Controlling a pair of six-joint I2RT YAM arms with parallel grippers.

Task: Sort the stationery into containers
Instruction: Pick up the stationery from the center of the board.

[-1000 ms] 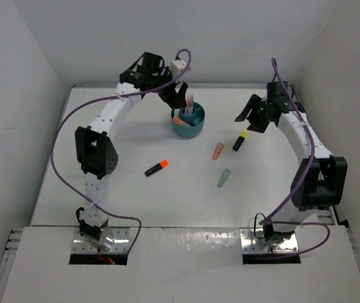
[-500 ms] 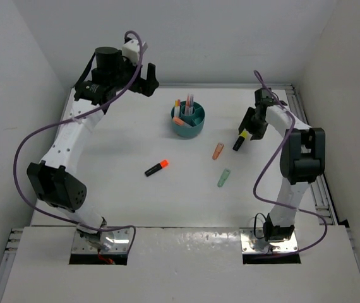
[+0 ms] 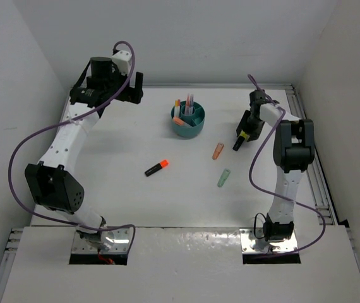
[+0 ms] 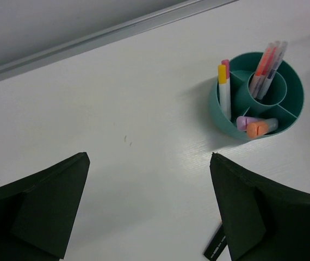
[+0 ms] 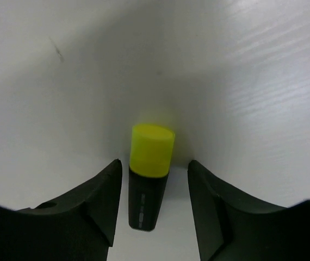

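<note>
Left claw (image 4: 149, 156) spread wide, empty, over far-left desk (image 3: 104, 189). Right claw (image 5: 155, 163) parted, astride black-yellow marker (image 5: 151, 149) lying right of teal cup (image 3: 187, 130); gap visible at each finger. Loose nearer: orange marker (image 3: 218, 151), green marker (image 3: 223, 177), black-orange marker (image 3: 156, 167).

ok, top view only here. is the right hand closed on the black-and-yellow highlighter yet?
Observer: No. In the right wrist view the right hand straddles the black-and-yellow highlighter, and a gap shows on each side.
Operator: left hand carrying anything?
Observer: Nothing. The left wrist view shows the left hand wide open and empty.
Operator: what's in the cup?
Observer: The teal organiser cup holds thin pens in its centre tube, a yellow-tipped pen in one ring compartment, and a purple marker and an orange marker in another.
</note>
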